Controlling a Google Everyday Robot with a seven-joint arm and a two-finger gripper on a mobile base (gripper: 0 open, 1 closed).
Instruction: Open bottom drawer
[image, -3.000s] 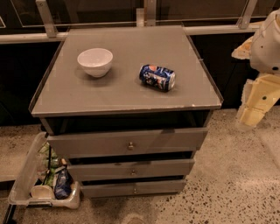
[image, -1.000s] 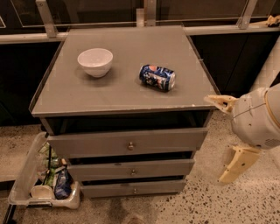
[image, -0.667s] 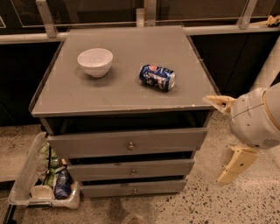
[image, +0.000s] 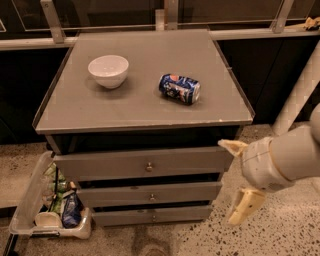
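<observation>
Three grey drawers stack in the front of a grey cabinet. The bottom drawer (image: 152, 216) is the lowest front, with a tiny brass knob at its centre, and it sits pushed in like the two above it. My gripper (image: 237, 181) hangs at the cabinet's right front corner, level with the upper two drawers. One cream finger (image: 231, 146) points left by the top drawer's right end, the other finger (image: 243, 206) hangs down over the floor. They are spread wide, open, holding nothing.
A white bowl (image: 108, 70) and a blue soda can (image: 180, 88) lying on its side rest on the cabinet top (image: 140, 107). A clear bin (image: 47, 212) of bottles stands on the speckled floor at the cabinet's left. A railing runs behind.
The arm has come down from the upper right to the cabinet's right front corner and edged slightly left and lower. The drawers have not moved.
</observation>
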